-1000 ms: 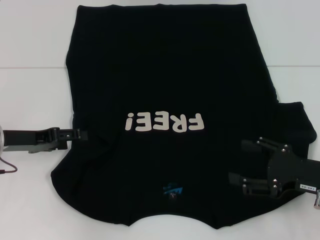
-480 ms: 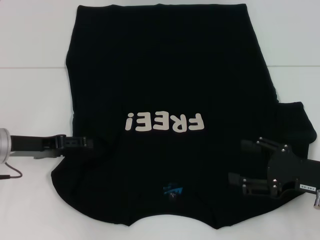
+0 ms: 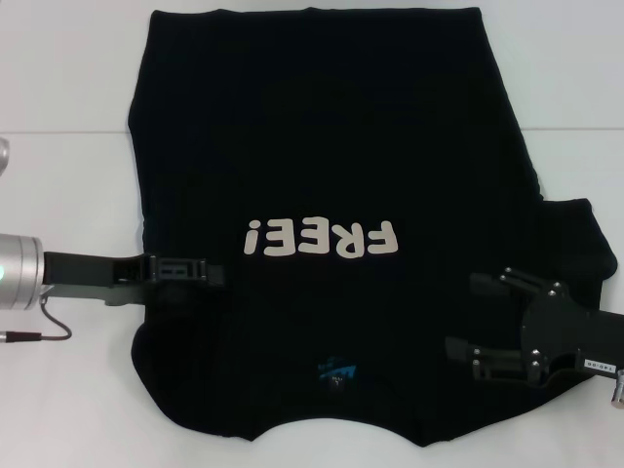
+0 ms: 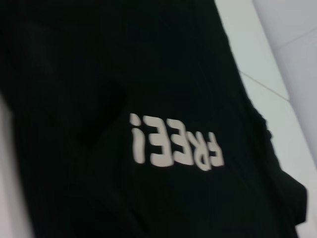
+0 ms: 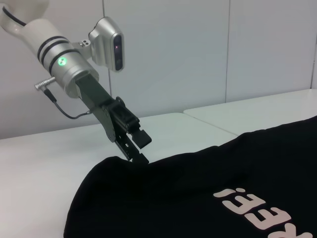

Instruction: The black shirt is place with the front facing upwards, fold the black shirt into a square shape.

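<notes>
White tabletop [image 3: 68,97] is filling the head view, and the black shirt [image 3: 331,127] is lying spread across most of it, from the top edge of the frame down to the bottom, front side up. Its cream lettering "FREE!" [image 3: 323,238] is sitting a little below the frame's centre, and a small blue neck label [image 3: 336,370] is showing near the bottom centre. At the left of the frame, the left gripper [image 3: 200,272] is reaching in from the left edge, level with the lettering, its tips lying over the shirt's left border. In the right wrist view the same left gripper [image 5: 140,154] is slanting down from the upper left, with its fingers [image 5: 140,137] wide apart and touching the raised edge of the cloth; no cloth is pinched between them. At the lower right of the head view, the right gripper [image 3: 460,314] is resting over the shirt's right sleeve area, its two fingers [image 3: 492,285] standing wide apart with nothing between them and pointing toward the frame's centre.
</notes>
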Robot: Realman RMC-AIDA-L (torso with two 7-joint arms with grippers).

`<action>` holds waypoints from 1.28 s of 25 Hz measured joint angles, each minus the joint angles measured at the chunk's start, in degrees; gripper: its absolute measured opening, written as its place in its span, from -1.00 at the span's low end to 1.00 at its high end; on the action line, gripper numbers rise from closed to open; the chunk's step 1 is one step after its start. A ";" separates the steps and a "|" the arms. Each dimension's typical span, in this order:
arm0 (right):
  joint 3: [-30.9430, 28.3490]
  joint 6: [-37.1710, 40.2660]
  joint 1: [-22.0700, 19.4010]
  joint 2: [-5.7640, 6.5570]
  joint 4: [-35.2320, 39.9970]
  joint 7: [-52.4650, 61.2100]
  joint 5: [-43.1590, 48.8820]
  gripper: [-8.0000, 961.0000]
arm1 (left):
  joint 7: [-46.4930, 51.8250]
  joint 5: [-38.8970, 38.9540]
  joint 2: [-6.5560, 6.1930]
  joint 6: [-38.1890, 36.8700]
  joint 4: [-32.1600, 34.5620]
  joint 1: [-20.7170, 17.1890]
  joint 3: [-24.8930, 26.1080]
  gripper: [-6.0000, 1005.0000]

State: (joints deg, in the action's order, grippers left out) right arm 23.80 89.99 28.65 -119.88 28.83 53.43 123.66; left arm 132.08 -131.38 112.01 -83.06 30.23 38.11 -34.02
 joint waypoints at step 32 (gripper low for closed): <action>-2.53 -9.61 4.07 6.58 12.23 57.29 6.96 0.95 | -51.46 14.87 3.60 -14.01 2.29 -10.55 4.06 0.75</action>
State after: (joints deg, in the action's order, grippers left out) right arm 21.27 80.38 32.72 -113.30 41.06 110.72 130.62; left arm 80.62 -116.51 115.61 -97.07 32.52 27.56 -29.96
